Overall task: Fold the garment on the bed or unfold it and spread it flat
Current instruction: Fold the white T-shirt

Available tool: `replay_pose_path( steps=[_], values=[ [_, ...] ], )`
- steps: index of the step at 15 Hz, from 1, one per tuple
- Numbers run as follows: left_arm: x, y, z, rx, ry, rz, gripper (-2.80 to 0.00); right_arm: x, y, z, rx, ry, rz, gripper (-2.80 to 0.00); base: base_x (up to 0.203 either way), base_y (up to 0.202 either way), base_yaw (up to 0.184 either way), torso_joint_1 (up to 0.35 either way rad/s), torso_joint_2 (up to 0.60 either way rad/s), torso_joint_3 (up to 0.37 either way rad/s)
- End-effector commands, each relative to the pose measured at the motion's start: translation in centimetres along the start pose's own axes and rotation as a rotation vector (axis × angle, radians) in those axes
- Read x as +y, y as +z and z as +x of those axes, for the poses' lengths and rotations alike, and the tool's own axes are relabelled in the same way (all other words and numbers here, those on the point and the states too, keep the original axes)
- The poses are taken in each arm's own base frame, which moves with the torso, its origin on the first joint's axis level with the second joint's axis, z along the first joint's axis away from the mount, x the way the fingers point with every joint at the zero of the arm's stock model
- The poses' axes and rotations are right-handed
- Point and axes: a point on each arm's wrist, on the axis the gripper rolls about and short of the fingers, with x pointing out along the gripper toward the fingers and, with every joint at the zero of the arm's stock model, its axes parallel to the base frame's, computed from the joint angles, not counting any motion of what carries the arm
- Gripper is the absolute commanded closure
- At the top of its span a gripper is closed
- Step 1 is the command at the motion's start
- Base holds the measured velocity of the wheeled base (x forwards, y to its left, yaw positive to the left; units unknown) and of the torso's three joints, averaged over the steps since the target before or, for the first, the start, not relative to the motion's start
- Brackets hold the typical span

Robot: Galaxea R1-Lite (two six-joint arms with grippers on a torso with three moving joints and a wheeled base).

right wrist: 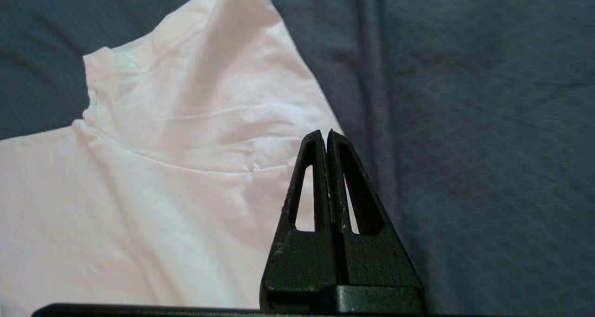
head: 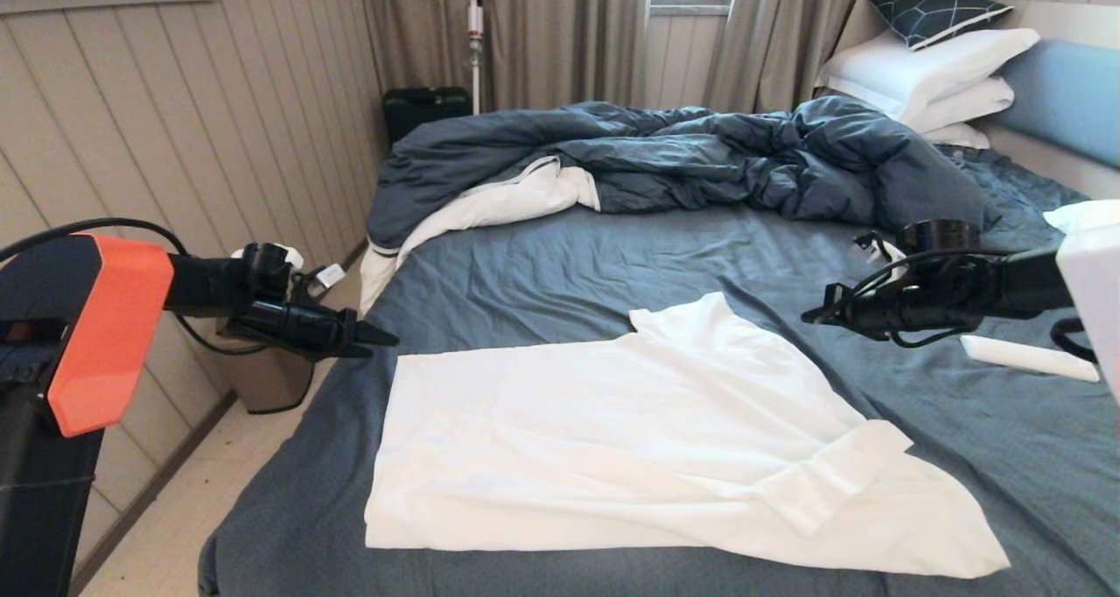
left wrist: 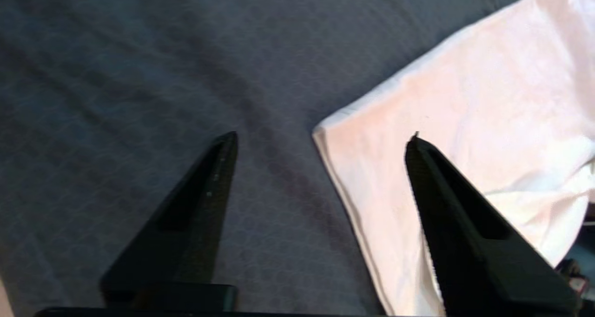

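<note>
Nearest the head camera, the garment (head: pixel 612 439) lies spread across the near half of the bed (head: pixel 525 264), a white shirt resting on the dark slate-blue sheet. Its left edge is straight and folded; toward the right its cloth runs out to a loose point by the bed's front edge, with one flap (head: pixel 844 479) doubled back on top. A small projecting piece (head: pixel 691 317) points toward the far side. At the shirt's far left corner hangs the left gripper (left wrist: pixel 320 138), fingers spread wide apart and holding nothing; the left wrist view shows one finger (left wrist: pixel 195 205) over bare sheet and the other over the white cloth. Over the bed's right side, beyond the shirt's far right edge, the right gripper (right wrist: pixel 325 133) hovers with its fingers pressed together, empty, its tips above the cloth's border. A slim white object (head: pixel 1028 357) lies on the sheet below that arm. Farther back, a rumpled dark blue duvet (head: pixel 682 155) with white lining showing is heaped across the bed. White pillows (head: pixel 927 76) are stacked at the far right against the blue headboard (head: pixel 1067 98).
</note>
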Motion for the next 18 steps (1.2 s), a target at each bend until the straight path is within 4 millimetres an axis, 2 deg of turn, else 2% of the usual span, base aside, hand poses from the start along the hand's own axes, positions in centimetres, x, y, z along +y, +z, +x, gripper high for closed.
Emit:
replay_pose_path(
  steps=[1,10,18],
  values=[
    [0.0,0.0,0.0,0.003,-0.006,0.009,-2.80,0.0,0.0,-0.1,0.002,0.003,0.002,0.00,0.000,0.000,0.000,0.000,0.00,0.000],
    [-1.4,-0.3,1.9,0.036,-0.045,0.057,-2.80,0.2,-0.1,-0.2,0.004,0.004,0.002,0.00,0.000,0.000,0.000,0.000,0.00,0.000],
    [-1.9,-0.7,1.6,0.066,-0.154,0.022,-2.80,0.1,-0.3,-0.2,0.011,0.001,0.007,0.00,0.000,0.000,0.000,0.000,0.00,0.000]
  ],
)
